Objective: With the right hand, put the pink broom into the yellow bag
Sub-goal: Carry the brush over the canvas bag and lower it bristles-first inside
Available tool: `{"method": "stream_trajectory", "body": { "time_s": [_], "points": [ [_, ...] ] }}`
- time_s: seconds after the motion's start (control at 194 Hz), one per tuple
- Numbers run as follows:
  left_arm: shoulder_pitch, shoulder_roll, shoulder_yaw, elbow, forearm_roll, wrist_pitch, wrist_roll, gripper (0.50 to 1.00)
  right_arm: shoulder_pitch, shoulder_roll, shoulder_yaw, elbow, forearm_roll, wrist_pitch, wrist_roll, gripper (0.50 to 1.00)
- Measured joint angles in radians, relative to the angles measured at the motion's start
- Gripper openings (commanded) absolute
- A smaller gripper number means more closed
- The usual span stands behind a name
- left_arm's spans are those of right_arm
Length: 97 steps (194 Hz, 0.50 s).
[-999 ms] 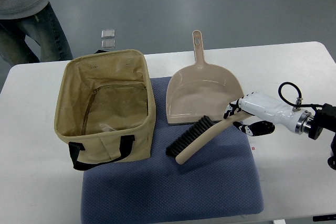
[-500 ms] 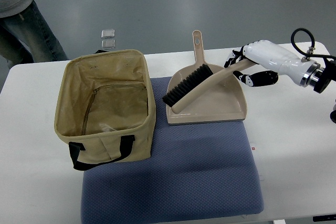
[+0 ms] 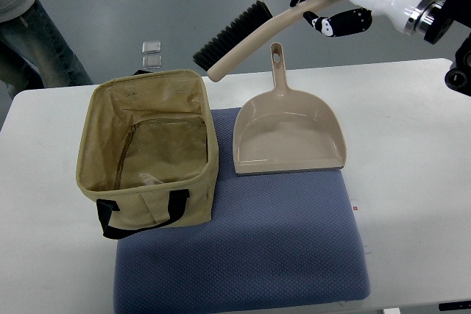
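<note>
My right hand is raised high at the top right, shut on the handle end of the pink broom. The broom is a beige-pink brush with black bristles; it hangs in the air, slanting down to the left, its head above the table's far edge. The yellow bag stands open on the left of the table, with black handles and a zip pocket inside. The broom's head is a little right of and beyond the bag's far right corner. No left arm shows.
A matching dustpan lies on a blue mat, right of the bag, handle pointing away. A person's legs stand at the far left beyond the white table. Two small clear boxes lie on the floor.
My right hand has lifted the broom off the mat, up over the dustpan and then higher and leftward toward the bag. The person has shifted slightly left.
</note>
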Motion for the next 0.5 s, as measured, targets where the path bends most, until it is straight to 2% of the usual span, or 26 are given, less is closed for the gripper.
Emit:
{"method": "stream_trajectory", "body": {
  "time_s": [0.319,0.366,0.5],
  "points": [
    [0.0,0.0,0.0,0.0,0.0,0.0,0.0,1.0,0.021,0.207,-0.001,-0.006,-0.068,0.011,-0.002,0.5],
    [0.0,0.0,0.0,0.0,0.0,0.0,0.0,1.0,0.017,0.232,-0.004,-0.007,-0.088,0.011,-0.002,0.537],
    [0.0,0.0,0.0,0.0,0.0,0.0,0.0,1.0,-0.005,0.287,-0.013,-0.012,-0.145,0.011,-0.002,0.6]
  ]
}}
